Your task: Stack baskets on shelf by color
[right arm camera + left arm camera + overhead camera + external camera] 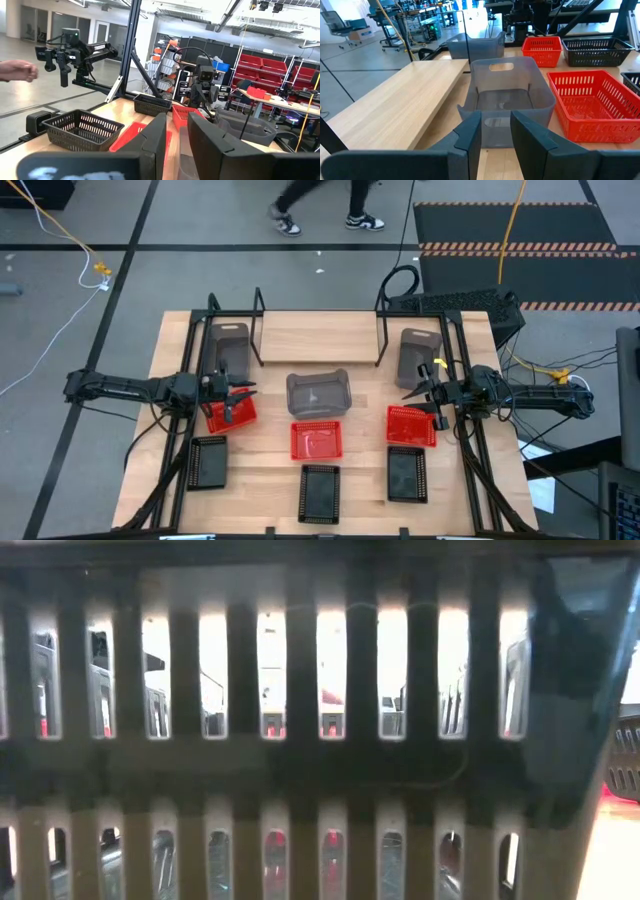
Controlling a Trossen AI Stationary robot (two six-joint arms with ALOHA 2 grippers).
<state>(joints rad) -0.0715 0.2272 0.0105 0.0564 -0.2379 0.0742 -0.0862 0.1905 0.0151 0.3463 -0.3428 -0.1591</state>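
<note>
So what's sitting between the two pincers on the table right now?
In the high view, between the left pincer and the right pincer sits one grey basket, with bare wood on either side of it.

Three translucent grey plastic baskets with smooth walls sit toward the pale wooden table's far edge: one at the left, one in the middle, one at the right. Three bright red perforated plastic baskets follow in a row: left, middle, right. Along the near edge lie three black perforated plastic baskets: left, middle, right. The thin black wire-frame shelf stands at the far edge.
</note>
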